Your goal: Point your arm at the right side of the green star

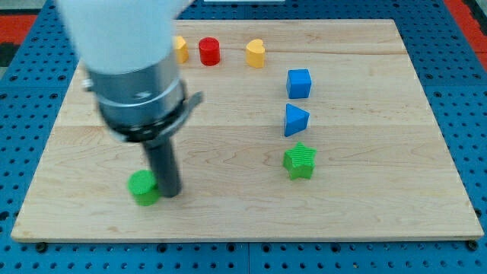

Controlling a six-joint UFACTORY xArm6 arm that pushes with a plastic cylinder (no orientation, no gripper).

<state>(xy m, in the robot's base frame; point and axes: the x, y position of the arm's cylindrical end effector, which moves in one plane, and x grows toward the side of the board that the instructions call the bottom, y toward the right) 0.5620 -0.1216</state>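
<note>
The green star (300, 160) lies right of the board's middle, toward the view's bottom. My tip (170, 192) is far to the star's left, touching the right side of a green cylinder (142, 187). The dark rod hangs from the large grey and white arm body at the view's upper left.
A blue triangular block (295, 120) sits just above the star, and a blue cube (299, 83) above that. Along the board's top lie a yellow block (179, 49) partly behind the arm, a red cylinder (209, 52) and a yellow heart-like block (256, 53). The wooden board (380, 152) rests on a blue pegboard.
</note>
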